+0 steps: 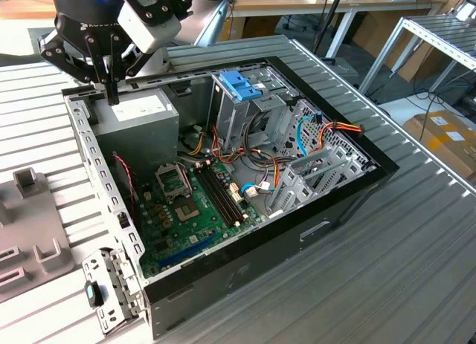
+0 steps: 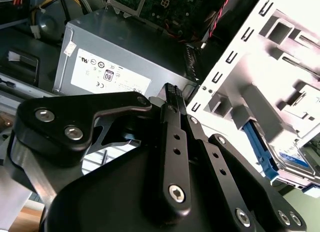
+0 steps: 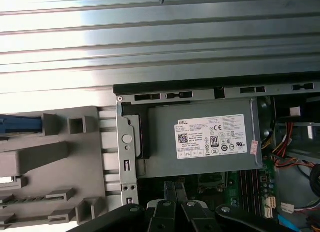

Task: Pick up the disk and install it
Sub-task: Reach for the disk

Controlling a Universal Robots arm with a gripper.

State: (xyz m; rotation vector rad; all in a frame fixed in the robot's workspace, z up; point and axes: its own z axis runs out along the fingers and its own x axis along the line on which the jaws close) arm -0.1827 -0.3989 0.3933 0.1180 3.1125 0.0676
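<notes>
- where's the disk [image 2: 294, 160]?
- outside the case [image 1: 297, 247], in the grey holder [image 3: 75, 157] just beside the case's wall.
- how does it lie?
- its blue rail [image 2: 257, 144] points at that wall; the long axis seems crosswise to it.
- the gripper [image 1: 111, 97]?
- fingers [image 2: 170, 122] pressed together, empty, over the case's corner by the psu [image 3: 200, 137].
</notes>
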